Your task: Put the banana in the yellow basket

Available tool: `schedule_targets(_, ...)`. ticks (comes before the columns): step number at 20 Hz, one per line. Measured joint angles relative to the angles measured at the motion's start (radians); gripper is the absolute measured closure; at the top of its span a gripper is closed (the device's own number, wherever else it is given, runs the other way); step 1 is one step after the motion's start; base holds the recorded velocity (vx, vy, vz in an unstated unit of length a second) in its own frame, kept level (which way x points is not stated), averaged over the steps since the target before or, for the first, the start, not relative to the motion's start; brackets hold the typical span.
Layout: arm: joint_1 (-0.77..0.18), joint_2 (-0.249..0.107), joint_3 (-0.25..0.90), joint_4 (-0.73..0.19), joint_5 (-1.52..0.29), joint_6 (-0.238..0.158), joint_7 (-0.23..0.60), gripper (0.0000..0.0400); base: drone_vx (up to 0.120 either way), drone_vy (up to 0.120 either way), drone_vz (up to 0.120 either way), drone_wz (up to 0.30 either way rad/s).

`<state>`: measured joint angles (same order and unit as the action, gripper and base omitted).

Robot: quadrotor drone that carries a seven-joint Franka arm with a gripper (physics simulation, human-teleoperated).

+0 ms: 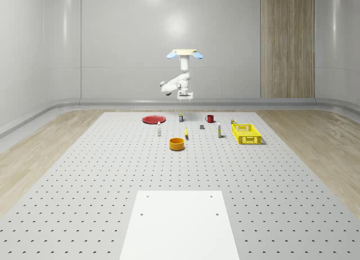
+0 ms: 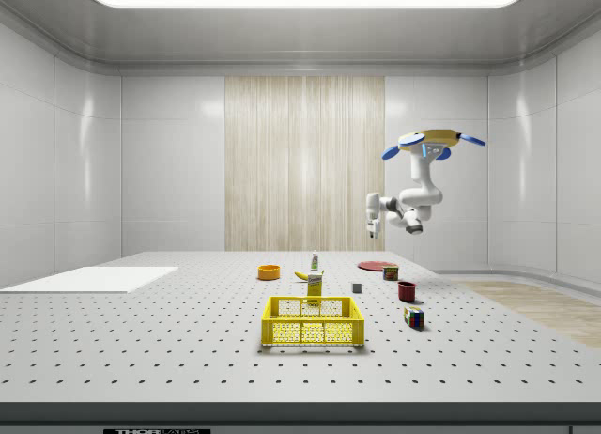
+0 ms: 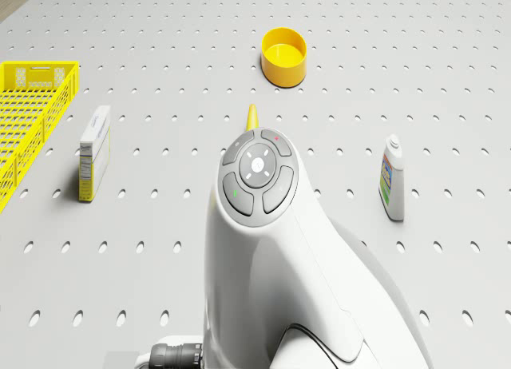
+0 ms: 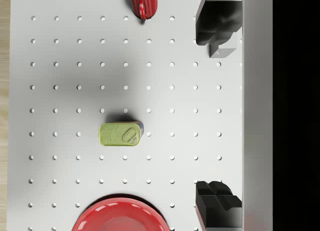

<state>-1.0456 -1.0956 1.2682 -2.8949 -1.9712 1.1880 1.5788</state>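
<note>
Yellow basket (image 1: pixel 246 134) (banana (image 1: pixel 186 134) outside).

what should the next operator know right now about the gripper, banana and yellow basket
Gripper: open, empty, high above the perforated grey table, over a green tin between a red plate and a red mug.
Drone: hovering over the table's far end.
Yellow banana: on the table beside the orange round bowl.
Yellow mesh basket: empty.
Done: nothing. Left: descend, grasp, carry, drop.

You see a yellow mesh basket (image 1: pixel 246 134), a yellow banana (image 3: pixel 252 117), a red plate (image 1: pixel 153 120), an orange bowl (image 1: pixel 177 143).
</note>
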Motion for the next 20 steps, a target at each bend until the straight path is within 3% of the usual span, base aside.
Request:
schedule_targets(4,-0.012,-0.022,0.009,0.001,0.010,0.017,0.010,0.0000,0.120,0.000,-0.100,0.000)
schedule_targets(15,-0.034,-0.078,0.029,0.005,0.039,0.066,0.031,0.0000,0.120,0.000,0.000,0.000)
schedule_targets(20,-0.042,-0.102,0.036,0.007,0.052,0.088,0.038,0.0000,0.120,0.000,-0.120,0.000)
